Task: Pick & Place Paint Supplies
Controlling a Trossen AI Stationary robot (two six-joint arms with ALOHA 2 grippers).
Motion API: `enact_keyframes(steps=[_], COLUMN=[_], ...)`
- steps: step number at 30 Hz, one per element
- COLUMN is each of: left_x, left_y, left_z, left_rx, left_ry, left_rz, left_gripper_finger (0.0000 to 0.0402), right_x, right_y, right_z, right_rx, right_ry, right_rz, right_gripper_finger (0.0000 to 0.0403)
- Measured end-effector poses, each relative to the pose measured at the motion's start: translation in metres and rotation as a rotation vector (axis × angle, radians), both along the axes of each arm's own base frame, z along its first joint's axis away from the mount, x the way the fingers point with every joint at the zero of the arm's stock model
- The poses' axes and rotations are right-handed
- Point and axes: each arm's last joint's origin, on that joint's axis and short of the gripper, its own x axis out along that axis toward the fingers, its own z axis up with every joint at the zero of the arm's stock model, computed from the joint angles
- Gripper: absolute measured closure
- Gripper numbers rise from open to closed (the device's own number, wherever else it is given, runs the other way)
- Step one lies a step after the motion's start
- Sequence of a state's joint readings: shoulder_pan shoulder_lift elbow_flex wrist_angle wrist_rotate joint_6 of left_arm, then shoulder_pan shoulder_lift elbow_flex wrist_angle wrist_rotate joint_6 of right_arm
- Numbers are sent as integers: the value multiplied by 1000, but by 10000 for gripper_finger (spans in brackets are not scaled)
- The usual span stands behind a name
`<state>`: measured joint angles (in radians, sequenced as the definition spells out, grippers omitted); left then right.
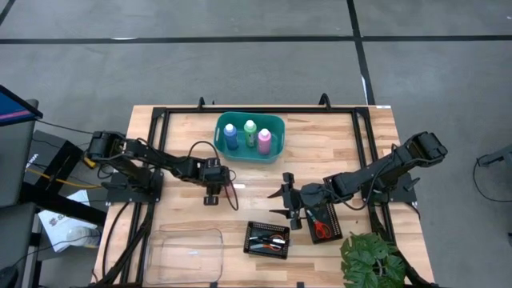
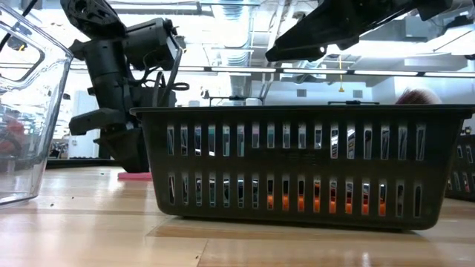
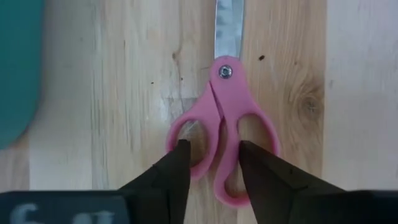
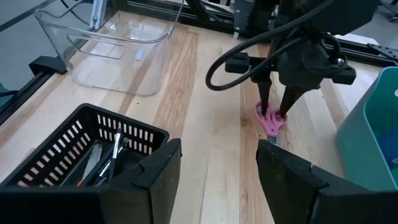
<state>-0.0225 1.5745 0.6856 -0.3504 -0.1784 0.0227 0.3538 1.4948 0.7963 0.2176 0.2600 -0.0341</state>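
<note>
Scissors (image 3: 224, 130) with pink handles flat on the wooden worktop (image 1: 320, 148), just beside the teal basket (image 1: 274, 152). Left pincer (image 3: 211, 165) directly over the pink handles, fingers (image 3: 173, 171) parted and 1 at each handle loop, tips at the plastic; firm pinch or loose, cannot tell. Right pincer (image 4: 214, 171) hovering spread and empty, nearer the front, facing the left one across the boards. Below it, a black mesh tray (image 4: 74, 146) with thin dark brushes (image 4: 115, 149). In the teal basket, 3 bottles: blue (image 1: 230, 136), green (image 1: 250, 132), pink (image 1: 264, 140). At the front left, a clear plastic bin (image 1: 186, 254).
</note>
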Motion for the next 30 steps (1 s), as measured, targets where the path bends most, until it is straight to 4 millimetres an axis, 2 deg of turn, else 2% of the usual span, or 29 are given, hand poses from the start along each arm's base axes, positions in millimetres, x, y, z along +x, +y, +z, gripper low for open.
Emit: enact_keyframes(steps=[2,6,8,19,30], left_x=[0,0,4,6,10], left_y=[0,-1,0,0,-14], left_z=[0,0,1,1,3], left_rx=[-10,-28,-20,12,72], left_ry=[0,-3,-40,-71,-129], left_rz=[-7,-13,-3,7,-5], left_gripper_finger=[288,364,389,401,401], right_x=[0,0,0,0,0], right_y=[0,0,0,0,0], right_z=[0,0,0,0,0], right_rx=[0,0,0,-1,-1], right_ry=[0,0,0,4,4], right_rz=[0,0,0,0,0], right_gripper_finger=[207,207,207,207,207])
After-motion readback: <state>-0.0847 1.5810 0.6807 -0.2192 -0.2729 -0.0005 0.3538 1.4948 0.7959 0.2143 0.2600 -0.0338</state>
